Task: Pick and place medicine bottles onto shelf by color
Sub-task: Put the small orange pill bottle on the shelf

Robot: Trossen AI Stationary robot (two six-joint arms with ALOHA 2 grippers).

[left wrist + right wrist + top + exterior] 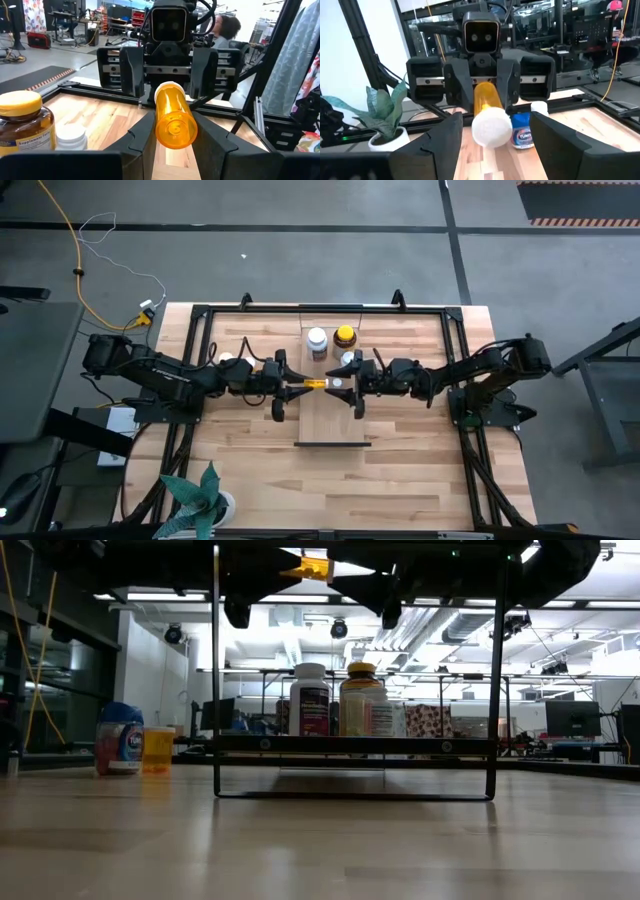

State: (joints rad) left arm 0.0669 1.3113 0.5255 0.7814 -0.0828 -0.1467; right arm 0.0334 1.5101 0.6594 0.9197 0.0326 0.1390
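Note:
A small orange bottle with a white cap (314, 384) lies level in the air above the light wood shelf (335, 420), between my two grippers. My left gripper (297, 386) is shut on it. My right gripper (352, 384) is open, and its fingers stand on either side of the cap end (491, 126) without touching it. A white bottle (317, 340) and an amber bottle with a yellow cap (345, 336) stand upright on the shelf's far end. A blue-capped bottle (120, 737) and a tiny orange one (158, 748) stand on the table, left of the shelf. My left gripper pinches the orange bottle's body (172, 107) between its two fingers (145, 142), near the bottom end. The fingers come level from the table's left and lie along the bottle. The bottle is level, its cap toward the table's right, lifted clear above the shelf.
The shelf sits in a black metal frame (216, 690) whose posts and rails rise around it. A potted plant (200, 500) stands at the near left corner. A person shows in the room beyond (227, 27).

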